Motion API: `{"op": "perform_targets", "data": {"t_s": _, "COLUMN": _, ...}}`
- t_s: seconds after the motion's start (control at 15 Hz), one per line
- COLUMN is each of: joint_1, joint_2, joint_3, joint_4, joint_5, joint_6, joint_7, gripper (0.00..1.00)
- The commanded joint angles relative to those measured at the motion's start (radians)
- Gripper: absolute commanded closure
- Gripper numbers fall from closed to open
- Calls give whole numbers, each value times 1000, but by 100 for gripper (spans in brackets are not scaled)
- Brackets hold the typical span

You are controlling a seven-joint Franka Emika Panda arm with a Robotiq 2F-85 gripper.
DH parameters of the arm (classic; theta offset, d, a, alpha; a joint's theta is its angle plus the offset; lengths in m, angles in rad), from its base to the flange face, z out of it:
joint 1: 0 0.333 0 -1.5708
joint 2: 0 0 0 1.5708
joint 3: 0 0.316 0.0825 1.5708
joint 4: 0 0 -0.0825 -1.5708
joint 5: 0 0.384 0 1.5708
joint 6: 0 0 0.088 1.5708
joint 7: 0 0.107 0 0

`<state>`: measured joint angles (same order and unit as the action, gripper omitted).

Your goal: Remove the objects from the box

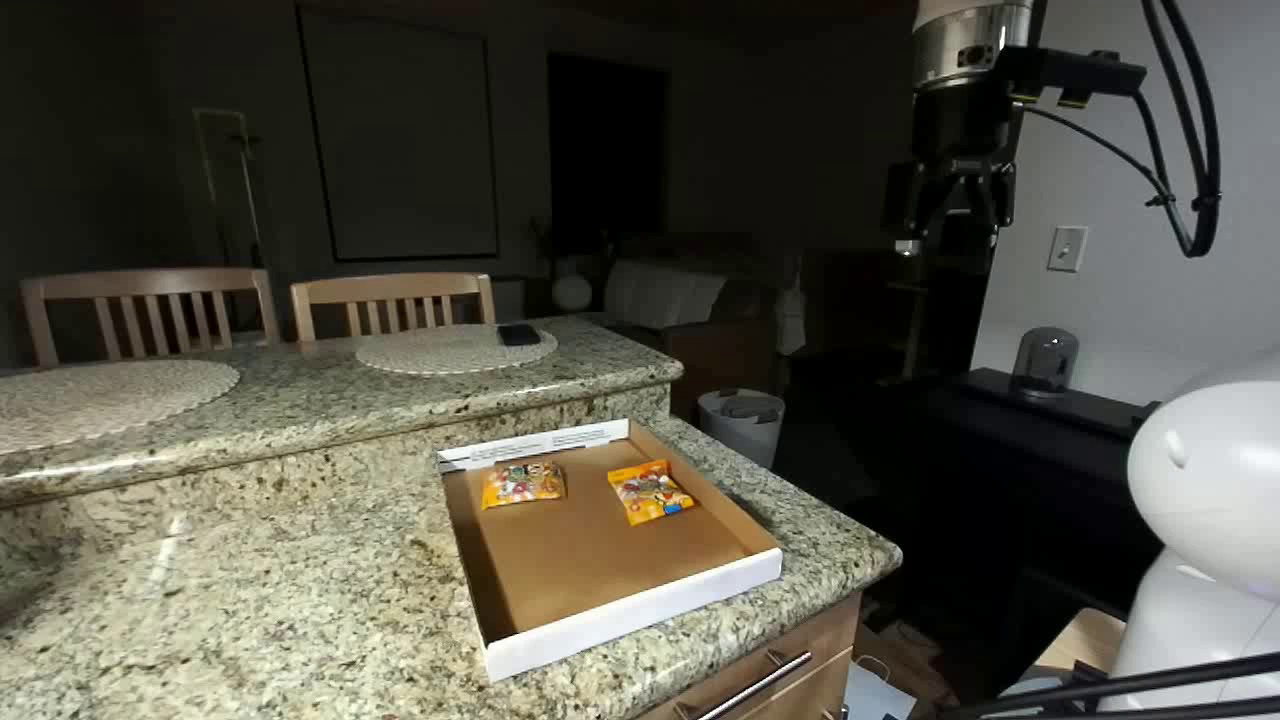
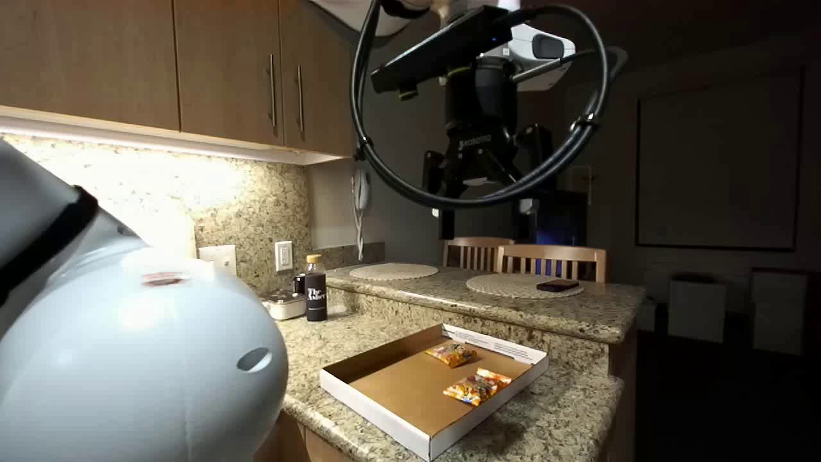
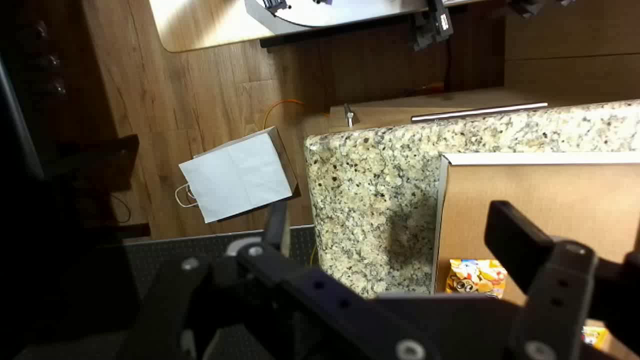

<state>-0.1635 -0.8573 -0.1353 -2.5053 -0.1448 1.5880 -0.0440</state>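
Saw gripper (image 3: 390, 221) wide and empty; judged both packets (image 1: 523, 484) (image 1: 650, 492) light, soft, slippery, best pinched across the middle

Two orange packets (image 2: 451, 355) (image 2: 478, 387) lie apart inside a shallow box (image 2: 401, 390) on a stone counter (image 2: 555, 410). Higher than the box hangs a black gripper (image 2: 485, 221), jaws apart. Beyond the box's left corner stands a bottle (image 2: 316, 295).
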Motion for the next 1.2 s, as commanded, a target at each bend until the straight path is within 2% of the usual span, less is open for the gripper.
{"op": "perform_targets", "data": {"t_s": 0.0, "joint_1": 8, "joint_2": 0, "joint_3": -5, "joint_4": 2, "joint_5": -3, "joint_6": -3, "joint_7": 5, "gripper": 0}}
{"op": "perform_targets", "data": {"t_s": 0.4, "joint_1": 8, "joint_2": 0, "joint_3": -5, "joint_4": 2, "joint_5": -3, "joint_6": -3, "joint_7": 5, "gripper": 0}}
{"op": "perform_targets", "data": {"t_s": 0.67, "joint_1": 38, "joint_2": 10, "joint_3": 37, "joint_4": -1, "joint_5": 24, "joint_6": 9, "joint_7": 36, "gripper": 0}}
{"op": "perform_targets", "data": {"t_s": 0.93, "joint_1": 120, "joint_2": 79, "joint_3": 117, "joint_4": 41, "joint_5": 166, "joint_6": 61, "joint_7": 107, "gripper": 0}}
{"op": "perform_targets", "data": {"t_s": 1.07, "joint_1": 152, "joint_2": 128, "joint_3": 164, "joint_4": 63, "joint_5": 246, "joint_6": 140, "joint_7": 161, "gripper": 0}}
{"op": "perform_targets", "data": {"t_s": 1.13, "joint_1": 165, "joint_2": 165, "joint_3": 191, "joint_4": 76, "joint_5": 288, "joint_6": 216, "joint_7": 200, "gripper": 0}}
